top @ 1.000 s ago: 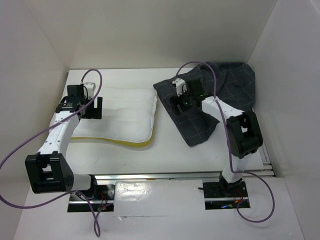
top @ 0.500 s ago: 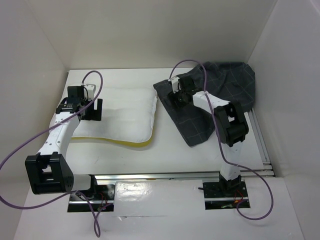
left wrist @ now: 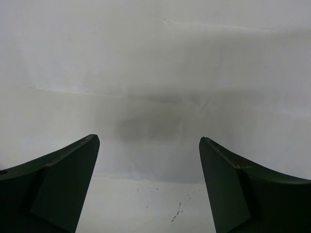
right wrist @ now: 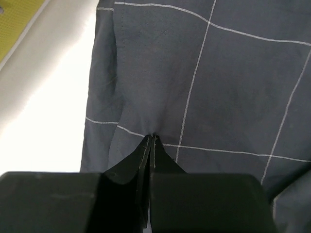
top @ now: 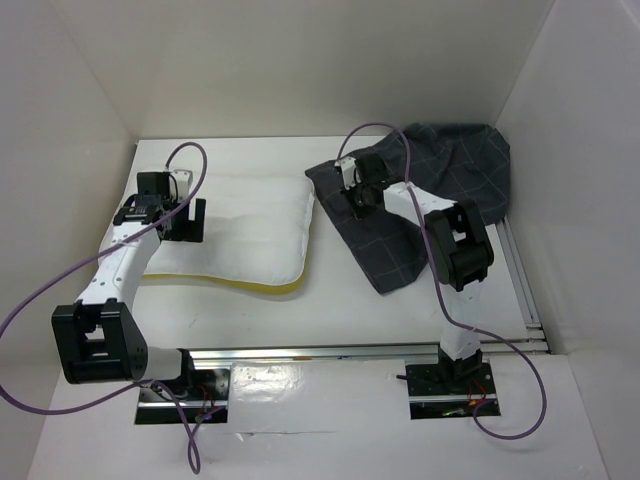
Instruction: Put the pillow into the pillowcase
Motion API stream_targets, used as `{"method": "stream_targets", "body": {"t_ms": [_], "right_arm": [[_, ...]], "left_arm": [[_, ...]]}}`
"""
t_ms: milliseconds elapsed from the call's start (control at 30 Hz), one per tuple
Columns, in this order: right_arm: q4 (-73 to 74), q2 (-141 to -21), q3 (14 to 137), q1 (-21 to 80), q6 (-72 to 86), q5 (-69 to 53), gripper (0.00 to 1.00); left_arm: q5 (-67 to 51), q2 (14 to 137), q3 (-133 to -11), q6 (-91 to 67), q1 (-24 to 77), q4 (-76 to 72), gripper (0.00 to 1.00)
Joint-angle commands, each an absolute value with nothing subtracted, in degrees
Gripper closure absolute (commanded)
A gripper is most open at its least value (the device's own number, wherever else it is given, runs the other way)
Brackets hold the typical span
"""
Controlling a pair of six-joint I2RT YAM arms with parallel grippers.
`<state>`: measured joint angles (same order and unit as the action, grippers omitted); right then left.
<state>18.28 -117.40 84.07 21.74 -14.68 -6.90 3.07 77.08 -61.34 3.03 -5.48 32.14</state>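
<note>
The white pillow (top: 250,225) lies flat at the left, its yellow trim (top: 250,286) along the near edge. My left gripper (top: 185,218) hovers over the pillow's left end, open; in the left wrist view its fingers (left wrist: 73,170) stand wide apart before the white pillow (left wrist: 155,73). The dark grid-patterned pillowcase (top: 450,170) lies crumpled at the right, partly against the right wall. My right gripper (top: 355,205) is down on its left part. In the right wrist view it (right wrist: 152,136) is shut, with a small fold of the pillowcase (right wrist: 228,87) puckered at its tips.
White walls (top: 90,90) close in the table on the left, back and right. A metal rail (top: 330,350) runs along the near edge by the arm bases. A strip of bare table (top: 330,270) separates the pillow from the pillowcase. Purple cables (top: 190,160) loop above both arms.
My right gripper moved left and down onto the pillowcase's left part and went from open to shut there. The left arm has hardly moved.
</note>
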Motion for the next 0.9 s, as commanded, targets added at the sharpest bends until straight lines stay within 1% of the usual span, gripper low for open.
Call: {"method": "stream_targets", "body": {"t_ms": [0,267,467,733,867], "right_arm": [[19.4,-117.9,86.0,22.4,-14.9,-8.7,1.00],[20.0,-115.2,85.4,21.9,-14.9,-11.0,1.00],[22.2,-112.1,87.4,19.2,-14.9,-12.8,1.00],[23.3,-110.0,87.9,13.0,-14.9,-14.0,1.00],[22.7,-110.0,86.1,9.0,-14.3,-14.0,1.00]], "left_arm": [[3.5,77.4,-62.6,3.8,-5.5,31.4,0.02],[3.5,78.5,-62.6,3.8,-5.5,31.4,0.02],[2.4,79.1,-63.1,3.8,-5.5,31.4,0.02],[1.8,80.2,-63.6,3.3,-5.5,31.4,0.02],[1.3,80.8,-64.2,3.3,-5.5,31.4,0.02]]}}
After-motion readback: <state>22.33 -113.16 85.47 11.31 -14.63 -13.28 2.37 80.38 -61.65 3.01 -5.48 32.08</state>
